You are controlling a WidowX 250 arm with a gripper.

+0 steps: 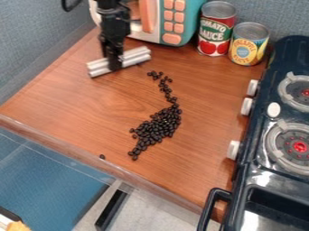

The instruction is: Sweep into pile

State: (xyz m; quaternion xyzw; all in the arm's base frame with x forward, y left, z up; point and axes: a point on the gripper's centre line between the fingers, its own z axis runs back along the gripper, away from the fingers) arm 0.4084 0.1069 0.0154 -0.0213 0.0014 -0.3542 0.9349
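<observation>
The gripper (113, 64) grips the pale bar (138, 57) at its middle, the steadiest hold, eleven o'clock from the dark beans (158, 125) mid-table; likely light, hard and slippery, they may roll

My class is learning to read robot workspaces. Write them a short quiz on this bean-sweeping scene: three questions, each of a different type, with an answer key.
1. Which can stands nearer the stove?
(a) the red can
(b) the yellow can

2. True or false: the dark beans form one compact, round heap.

3. Fill in the blank: below and left of the main cluster in the picture, a lone bean lies near the counter's ____.

Key
1. b
2. False; a thin trail leads from the main cluster toward the white bars.
3. edge
</observation>
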